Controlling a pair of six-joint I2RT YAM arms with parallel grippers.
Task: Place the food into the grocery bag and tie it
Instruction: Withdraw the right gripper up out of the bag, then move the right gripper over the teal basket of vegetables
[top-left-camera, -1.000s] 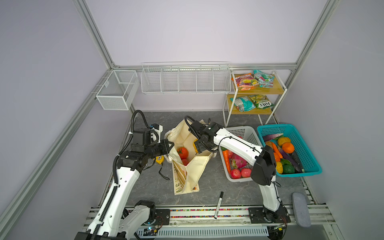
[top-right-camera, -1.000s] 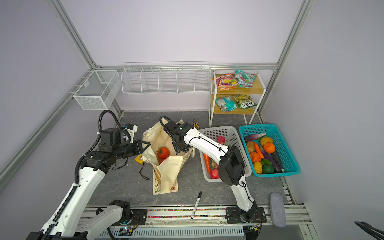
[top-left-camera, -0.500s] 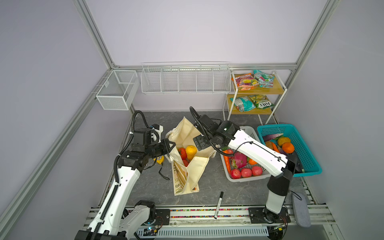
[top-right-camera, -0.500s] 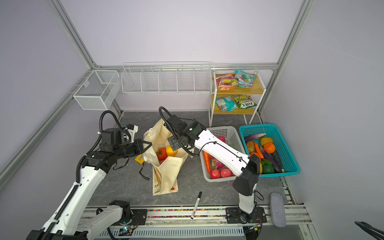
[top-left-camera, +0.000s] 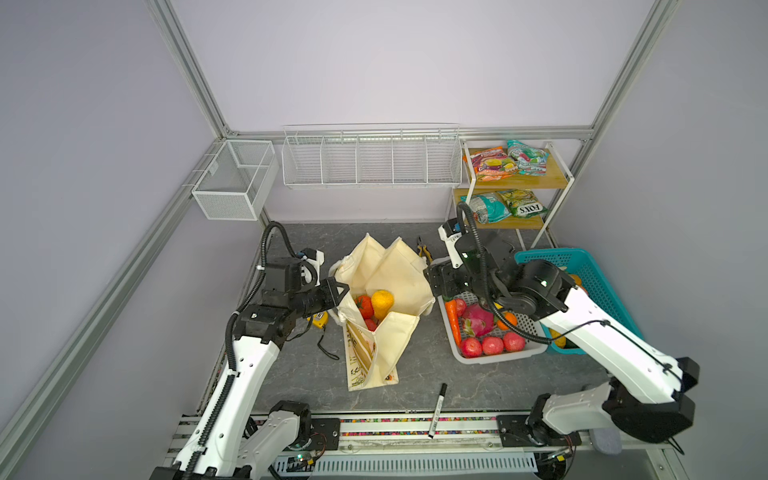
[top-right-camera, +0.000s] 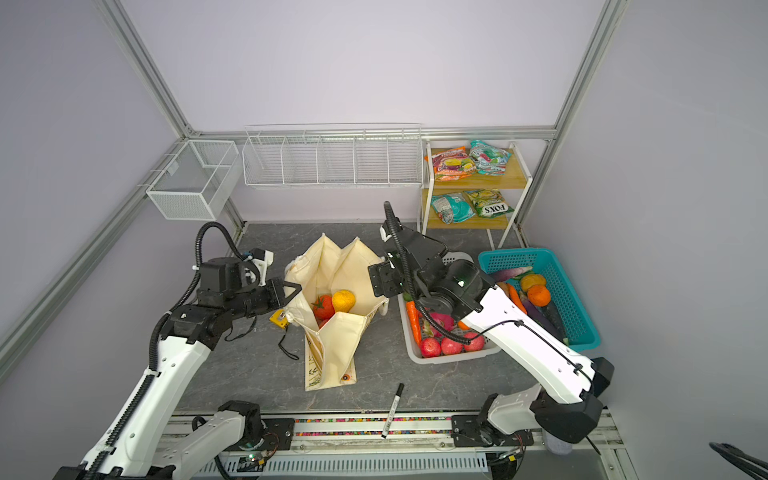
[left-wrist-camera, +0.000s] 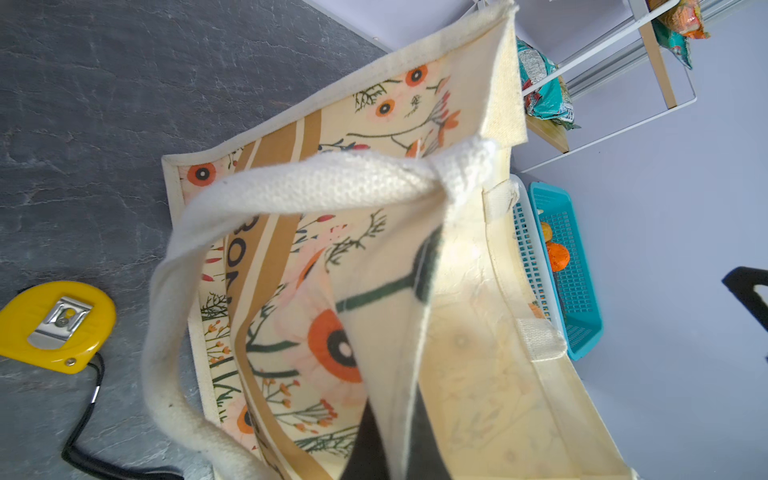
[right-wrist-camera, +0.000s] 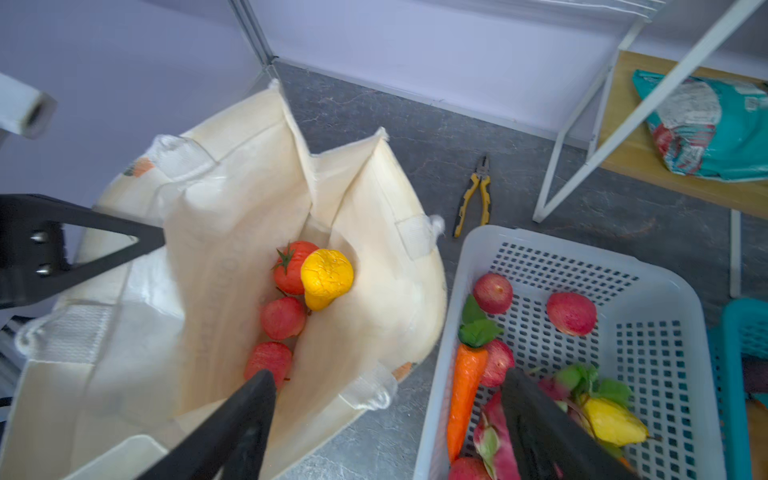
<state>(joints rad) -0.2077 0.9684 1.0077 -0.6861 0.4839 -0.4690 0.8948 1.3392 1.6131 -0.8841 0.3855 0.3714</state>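
Right wrist view: my right gripper (right-wrist-camera: 386, 376) is wide and empty. My left gripper (top-left-camera: 337, 291) pinches the cream floral canvas tote (right-wrist-camera: 232, 199); if the fabric slips, it could collapse.

1. The grocery bag (top-left-camera: 386, 291) gapes at mid-frame in both top views. Its mouth is the widest way in, with a tomato (top-left-camera: 364, 305) and pear (top-left-camera: 382, 300) low inside.
2. The left gripper (top-left-camera: 337, 291) pinches the rim, blocking the mouth's left side, with a tape measure (top-left-camera: 319, 319) just below.
3. The right gripper (top-left-camera: 435, 289), jaws spread, fills the narrow gap to the white basket (top-left-camera: 494, 358).
4. Above the bag, pliers (top-left-camera: 424, 251) lie on the tabletop (top-left-camera: 332, 239).
5. Lower centre is bare stone, with a marker (top-left-camera: 438, 409) at its lower edge.
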